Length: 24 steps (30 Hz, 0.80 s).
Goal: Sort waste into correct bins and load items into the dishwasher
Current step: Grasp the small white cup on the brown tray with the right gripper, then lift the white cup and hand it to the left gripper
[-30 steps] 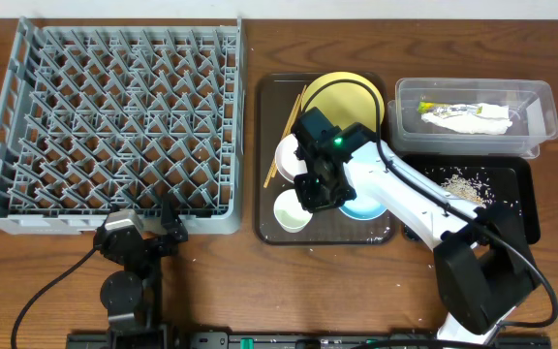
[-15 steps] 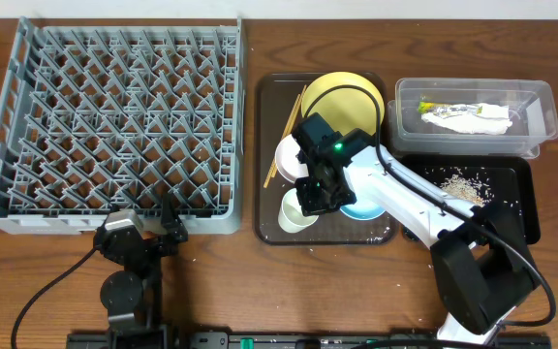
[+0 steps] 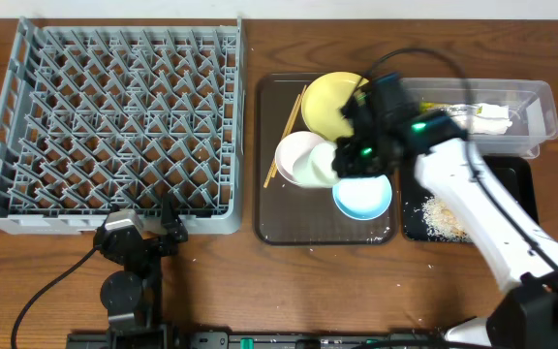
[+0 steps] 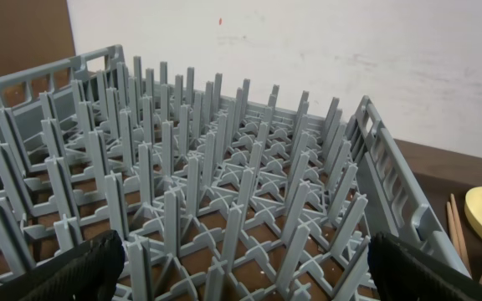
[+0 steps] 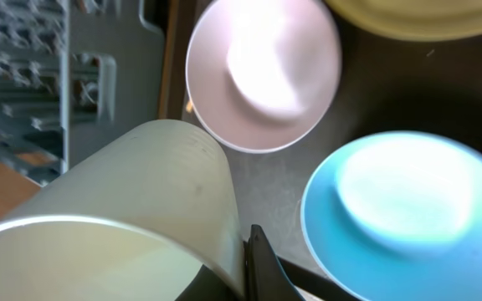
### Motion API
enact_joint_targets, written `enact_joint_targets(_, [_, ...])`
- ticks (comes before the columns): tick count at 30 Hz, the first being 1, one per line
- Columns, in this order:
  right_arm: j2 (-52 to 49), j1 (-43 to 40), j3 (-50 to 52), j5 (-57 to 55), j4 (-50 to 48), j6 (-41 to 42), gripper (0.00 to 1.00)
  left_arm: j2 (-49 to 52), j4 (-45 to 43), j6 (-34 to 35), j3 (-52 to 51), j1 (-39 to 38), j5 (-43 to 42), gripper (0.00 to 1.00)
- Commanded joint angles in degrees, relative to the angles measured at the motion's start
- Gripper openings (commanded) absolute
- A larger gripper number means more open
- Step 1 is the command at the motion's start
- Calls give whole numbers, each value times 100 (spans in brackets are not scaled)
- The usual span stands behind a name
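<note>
Pale green inside and white outside, the small cup is clamped at its rim by the right end effector. It hangs above the brown serving tray, over the edge of the white bowl and beside the light-blue bowl. The grey dish rack lies well to the left of that end effector, past the tray's left rim. The left end effector sits at the rack's near wall, fingers spread wide and holding nothing, so it is nearer the rack but has no cup
</note>
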State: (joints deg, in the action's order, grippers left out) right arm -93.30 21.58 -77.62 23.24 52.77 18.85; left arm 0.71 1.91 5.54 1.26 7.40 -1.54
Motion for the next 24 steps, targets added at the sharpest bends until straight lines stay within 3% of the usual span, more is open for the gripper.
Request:
enact_joint_targets(1, [-74, -208, -31, 704, -28, -428, 1, -4, 212, -76, -103, 20, 70, 94])
enact_joint_targets(7, [-79, -289, -31, 901, -227, -479, 1, -4, 181, -57, -103, 17, 59, 94])
enact_joint_targets(11, [-79, -286, -31, 896, -269, -481, 1, -4, 138, 634, -103, 17, -535, 94])
enact_joint_targets(13, [-79, -289, -31, 894, -289, -481, 1, -4, 101, 1810, -103, 17, -833, 94])
enact_joint_targets(19, [-79, -286, -31, 896, -374, -479, 1, 50, 98, 6253, -103, 17, -1213, 94])
enact_joint_targets(21, [-79, -286, -31, 916, -396, -479, 1, 70, 55, 7049, -103, 20, -1508, 94])
enact_joint_targets(24, [-79, -286, -31, 999, -459, -476, 1, 70, 31, 7195, -103, 20, -1556, 94])
